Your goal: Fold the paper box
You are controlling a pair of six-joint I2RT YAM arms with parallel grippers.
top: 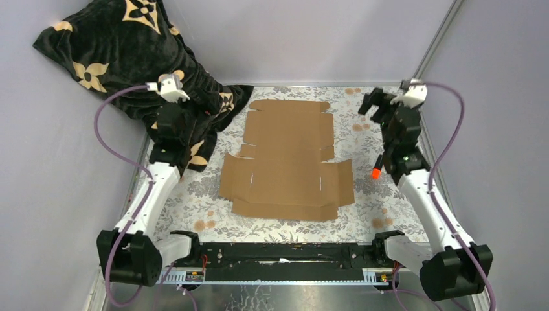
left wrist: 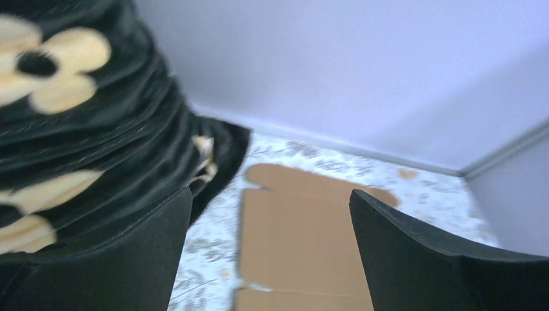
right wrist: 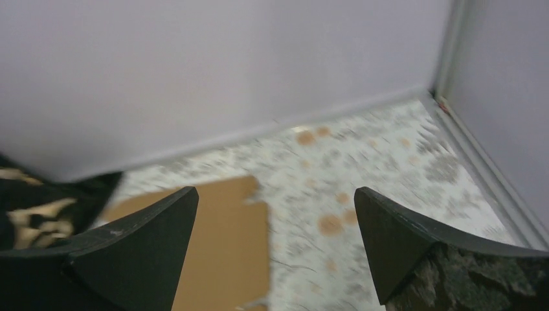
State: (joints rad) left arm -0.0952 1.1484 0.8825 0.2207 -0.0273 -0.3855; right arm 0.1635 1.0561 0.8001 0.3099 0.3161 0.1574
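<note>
Box (top: 288, 162) flat mid-frame, long axis bottom-to-top, rounded flap toward top; my left gripper (left wrist: 268, 194), right gripper (right wrist: 275, 191) spread wide.

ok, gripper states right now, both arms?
Left gripper: open, holding nothing.
Right gripper: open, holding nothing.

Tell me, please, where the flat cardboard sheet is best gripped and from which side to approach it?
Probably the right side flap, approached low from the right. The paper box lies fully flat on the table, so only its thin outer edges offer a pinch, and that flap juts out freely.
</note>
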